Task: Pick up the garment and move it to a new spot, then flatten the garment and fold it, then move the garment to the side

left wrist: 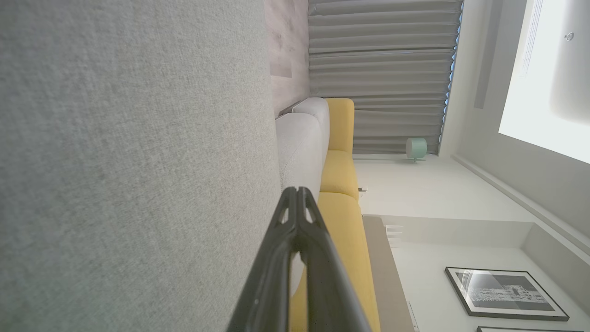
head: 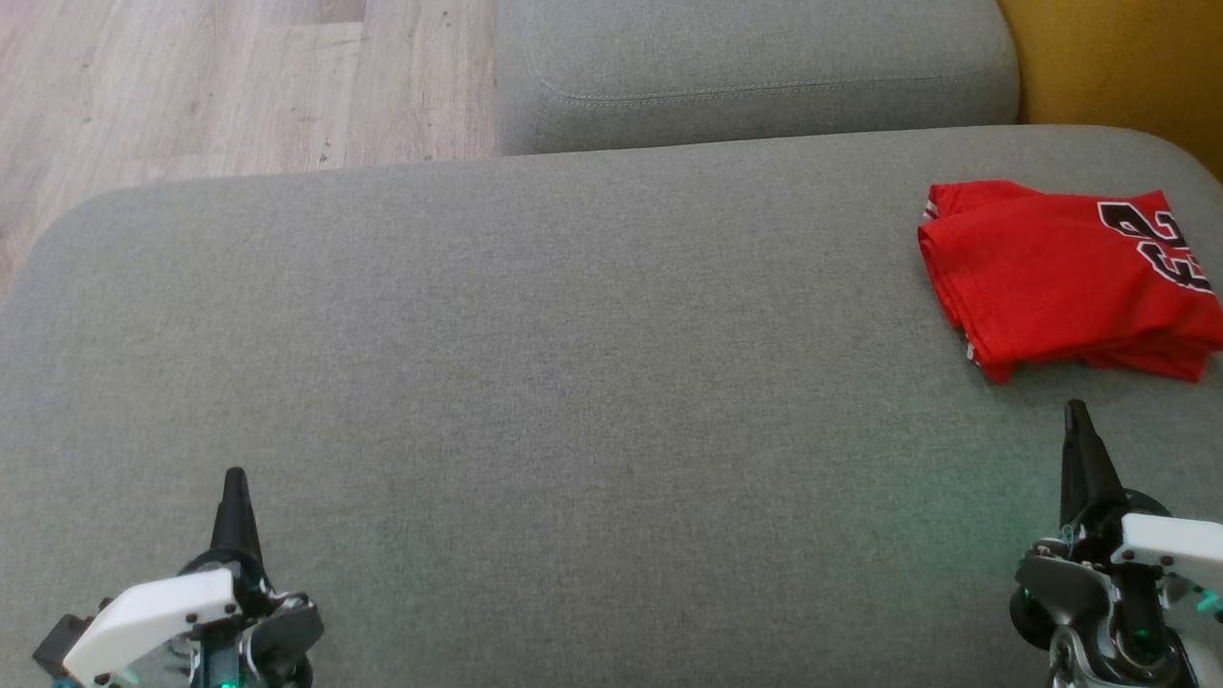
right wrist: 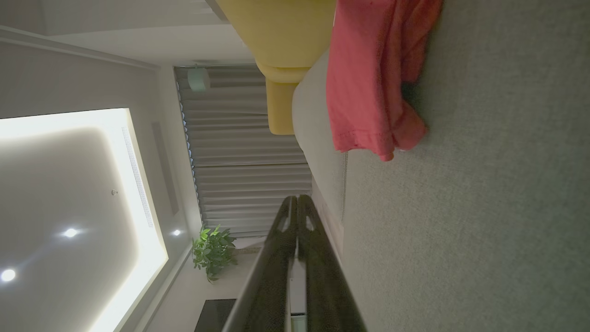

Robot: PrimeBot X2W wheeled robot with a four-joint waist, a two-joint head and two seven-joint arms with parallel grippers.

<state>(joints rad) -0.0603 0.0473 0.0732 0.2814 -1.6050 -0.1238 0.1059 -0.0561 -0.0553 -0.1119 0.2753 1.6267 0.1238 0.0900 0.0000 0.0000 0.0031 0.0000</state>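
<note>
Near: our left pincer (head: 235, 475) and right pincer (head: 1077, 406), both pressed shut and empty, over the grey fabric sofa cushion (head: 573, 363) | Far right: folded red jersey with black numerals (head: 1061, 277), clear of both | We judge it light, limp, slippery; pinch the stacked near edge.

- garment (head: 1061, 277): 1, red
- grippers: 2, i.e. left gripper (head: 235, 475) + right gripper (head: 1077, 407)
- grey cushions: 2, i.e. big cushion (head: 573, 401) + small cushion (head: 755, 67)
- plant (right wrist: 213, 251): 1
- ceiling spots (right wrist: 70, 233): 3
</note>
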